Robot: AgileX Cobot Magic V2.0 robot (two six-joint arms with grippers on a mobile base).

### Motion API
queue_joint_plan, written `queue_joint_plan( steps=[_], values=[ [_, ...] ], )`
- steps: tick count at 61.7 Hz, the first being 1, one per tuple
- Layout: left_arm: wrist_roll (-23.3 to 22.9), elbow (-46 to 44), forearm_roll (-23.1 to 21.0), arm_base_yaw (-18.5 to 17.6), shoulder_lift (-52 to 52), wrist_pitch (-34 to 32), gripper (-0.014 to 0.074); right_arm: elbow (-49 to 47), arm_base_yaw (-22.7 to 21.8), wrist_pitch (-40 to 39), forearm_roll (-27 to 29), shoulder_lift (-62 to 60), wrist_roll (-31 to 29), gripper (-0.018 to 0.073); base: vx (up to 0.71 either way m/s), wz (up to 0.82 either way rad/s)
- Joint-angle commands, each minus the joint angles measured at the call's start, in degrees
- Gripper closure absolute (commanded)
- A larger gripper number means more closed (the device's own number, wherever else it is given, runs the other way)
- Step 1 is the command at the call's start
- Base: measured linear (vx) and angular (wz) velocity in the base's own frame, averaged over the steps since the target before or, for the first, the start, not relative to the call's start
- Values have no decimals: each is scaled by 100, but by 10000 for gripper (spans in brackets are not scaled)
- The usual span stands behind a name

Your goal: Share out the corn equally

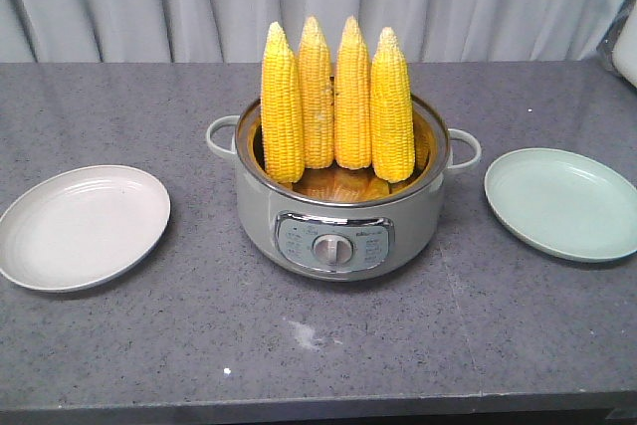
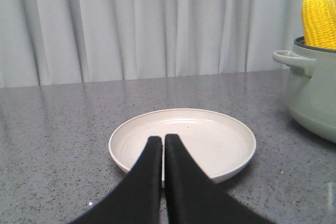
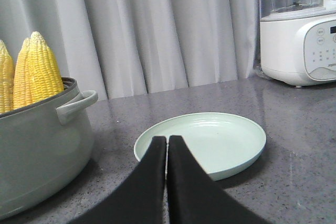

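Four corn cobs (image 1: 336,97) stand upright in the pot (image 1: 257,214), well apart from both grippers. Left gripper (image 2: 163,140) and right gripper (image 3: 167,140) are closed and empty. Control panel (image 1: 331,243) print is unreadable.

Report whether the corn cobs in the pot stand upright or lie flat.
Upright. All four corn cobs stand on end, side by side, inside the electric pot, with pointed tips up and most of their length above its rim.

Our left gripper (image 2: 163,139): black, jaws pressed flat together, pointing straight ahead, held low. Our right gripper (image 3: 167,139): black, jaws likewise pressed together, pointing ahead, held low.
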Motion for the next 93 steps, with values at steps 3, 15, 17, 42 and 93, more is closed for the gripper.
queue_joint_plan(
  steps=[3,15,17,42,93],
  values=[
    [-64,15,-12,8,-94,-433,603,41,-36,-392,-21,-38,-24,564,0,0],
    [-64,15,-12,8,-94,-433,603,41,-36,-392,-21,-38,-24,564,0,0],
    [-64,15,-12,8,-94,-433,603,41,-36,-392,-21,-38,-24,564,0,0],
    [-64,15,-12,8,-94,-433,603,41,-36,-392,-21,-38,-24,564,0,0],
    [-64,15,-12,8,-94,-433,603,41,-36,-392,58,-38,71,564,0,0]
  ],
)
